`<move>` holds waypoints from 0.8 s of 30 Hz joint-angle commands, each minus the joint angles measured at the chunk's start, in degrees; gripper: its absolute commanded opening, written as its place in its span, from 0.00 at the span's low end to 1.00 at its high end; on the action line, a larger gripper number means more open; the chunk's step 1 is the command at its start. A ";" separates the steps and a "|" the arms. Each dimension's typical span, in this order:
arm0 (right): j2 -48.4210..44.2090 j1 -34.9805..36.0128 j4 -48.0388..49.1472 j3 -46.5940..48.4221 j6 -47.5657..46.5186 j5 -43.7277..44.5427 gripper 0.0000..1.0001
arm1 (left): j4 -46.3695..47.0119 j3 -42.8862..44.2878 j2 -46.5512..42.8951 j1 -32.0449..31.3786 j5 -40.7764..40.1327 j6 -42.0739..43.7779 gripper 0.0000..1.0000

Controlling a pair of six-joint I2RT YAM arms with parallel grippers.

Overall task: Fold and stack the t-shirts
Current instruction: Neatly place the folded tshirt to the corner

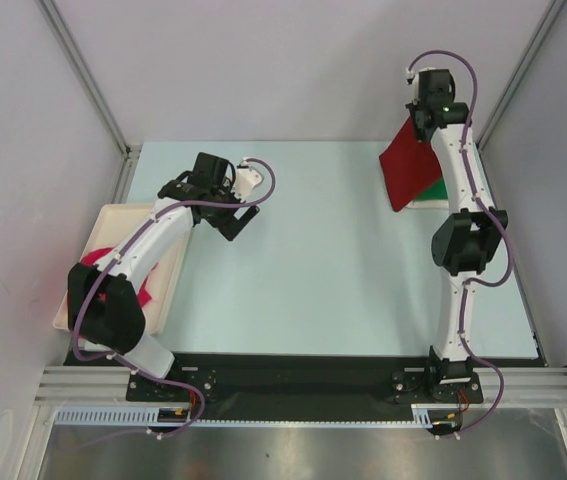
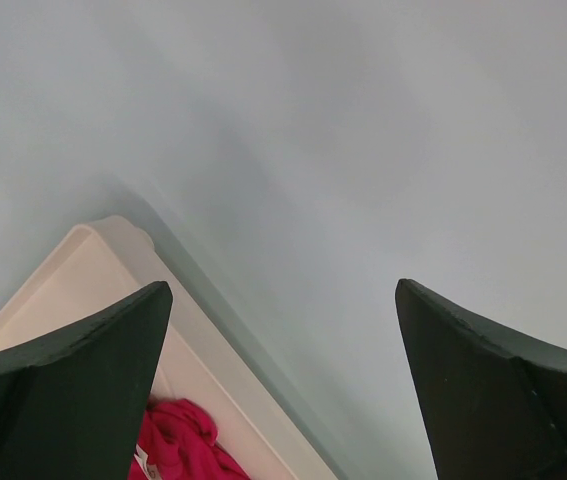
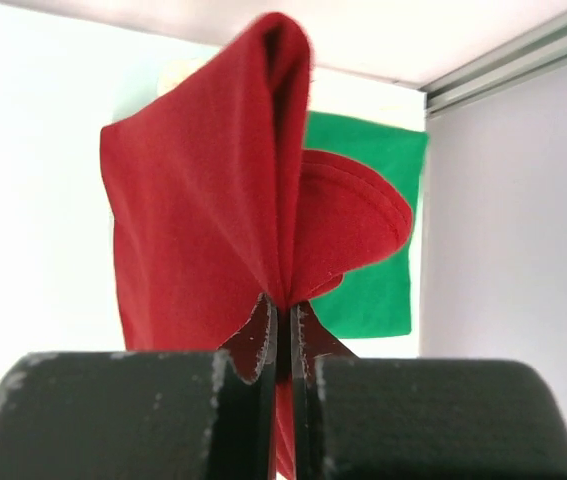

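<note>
1. While stacking, held folded dark red t-shirt [image 3: 203, 220] raised over the green t-shirt [image 3: 373, 250].
2. Saw bright pink t-shirt [image 2: 178, 440] bunched in tray [image 2: 93, 250], well apart from green t-shirt.
3. Found right gripper [image 3: 283, 322] pinched on red cloth, left gripper [image 2: 283, 290] spread wide, empty.
4. Probably needed next: lowering squarely onto it, then releasing.
</note>
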 commanded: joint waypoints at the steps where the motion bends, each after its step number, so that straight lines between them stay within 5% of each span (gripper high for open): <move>1: -5.26 -2.44 2.43 3.79 -2.36 -3.39 0.00 | 0.76 -0.02 -1.36 0.36 -0.49 0.90 1.00; 20: 7.21 -13.52 10.41 1.77 -1.49 -7.35 0.00 | 0.94 -0.81 0.22 0.36 -5.58 1.52 1.00; 23: 9.49 -14.57 12.96 1.76 -0.27 -3.93 0.32 | 0.85 -0.55 1.10 0.36 -5.85 1.60 1.00; 24: 9.85 -14.66 14.36 1.68 0.00 1.57 0.60 | 0.76 -0.46 1.36 0.36 -5.85 1.52 1.00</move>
